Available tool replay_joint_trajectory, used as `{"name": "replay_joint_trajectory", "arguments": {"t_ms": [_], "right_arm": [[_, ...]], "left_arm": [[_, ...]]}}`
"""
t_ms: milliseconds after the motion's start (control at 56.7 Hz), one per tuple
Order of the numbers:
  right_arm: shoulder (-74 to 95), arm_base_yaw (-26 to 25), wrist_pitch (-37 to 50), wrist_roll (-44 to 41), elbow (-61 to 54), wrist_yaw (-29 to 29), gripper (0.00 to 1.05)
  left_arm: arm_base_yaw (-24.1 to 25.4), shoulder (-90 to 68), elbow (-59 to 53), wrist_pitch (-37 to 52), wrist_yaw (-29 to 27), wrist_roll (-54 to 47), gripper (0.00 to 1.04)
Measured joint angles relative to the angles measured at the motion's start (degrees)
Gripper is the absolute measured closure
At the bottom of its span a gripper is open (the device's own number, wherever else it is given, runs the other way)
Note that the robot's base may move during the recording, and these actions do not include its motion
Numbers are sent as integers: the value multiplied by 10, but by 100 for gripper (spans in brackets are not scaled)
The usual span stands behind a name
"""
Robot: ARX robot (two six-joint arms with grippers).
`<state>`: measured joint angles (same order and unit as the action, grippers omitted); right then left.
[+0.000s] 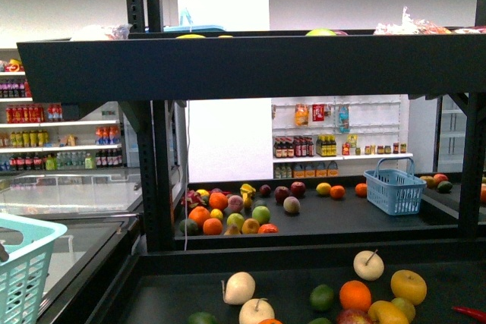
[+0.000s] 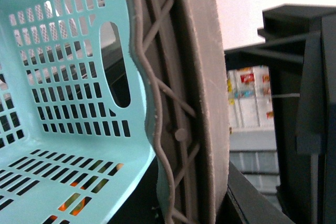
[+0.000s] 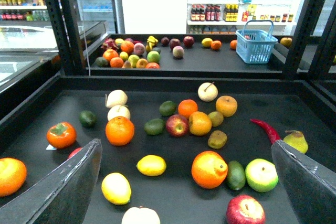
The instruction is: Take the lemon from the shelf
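The lemon [image 3: 151, 165], bright yellow and oval, lies on the dark lower tray of the black shelf [image 3: 184, 83], seen in the right wrist view. A paler yellow oval fruit [image 3: 116, 188] lies close beside it. My right gripper [image 3: 184, 192] is open and empty, above the tray's near part, and the lemon lies between its two fingers and slightly ahead. My left gripper [image 2: 168, 145] is shut on the handle of the teal basket [image 2: 63, 103]. The basket also shows in the front view [image 1: 23, 263], left of the shelf [image 1: 228, 66]. The front view shows neither the lemon nor the right gripper.
Many fruits crowd the tray: an orange [image 3: 209, 169], a dark green fruit [image 3: 235, 174], a green apple [image 3: 261, 174], a red apple [image 3: 245, 211] and a red chili [image 3: 265, 129]. A blue basket [image 1: 395, 191] and more fruit sit on the farther rack. Store shelves of bottles stand behind.
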<state>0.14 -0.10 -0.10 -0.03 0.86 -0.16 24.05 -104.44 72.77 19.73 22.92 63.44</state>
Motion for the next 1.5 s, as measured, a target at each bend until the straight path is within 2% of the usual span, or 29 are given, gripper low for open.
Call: {"name": "replay_joint_trajectory", "arguments": {"t_ms": [123,247,353,476,758,1093,1410,1498], "right_arm": [[0,0,0,0,0,0,7],[0,0,0,0,0,0,7],[0,0,0,0,0,0,7],[0,0,0,0,0,0,7],[0,0,0,0,0,0,7],[0,0,0,0,0,0,7],[1,0,-1,1,0,3,7],[42,5,-48,36,14,22,7]], "left_arm": [[2,33,-8,-17,41,-22,90],[-4,79,-13,-44,106,-66,93],[-40,144,-39,-65,190,-132,96],[-85,180,-71,-75,231,-164,96],[-188,193,-144,-29,238,-140,96],[-346,157,-178,61,190,-91,96],[-380,151,-186,83,176,-84,96],[-382,151,-188,84,175,-84,96]]}}
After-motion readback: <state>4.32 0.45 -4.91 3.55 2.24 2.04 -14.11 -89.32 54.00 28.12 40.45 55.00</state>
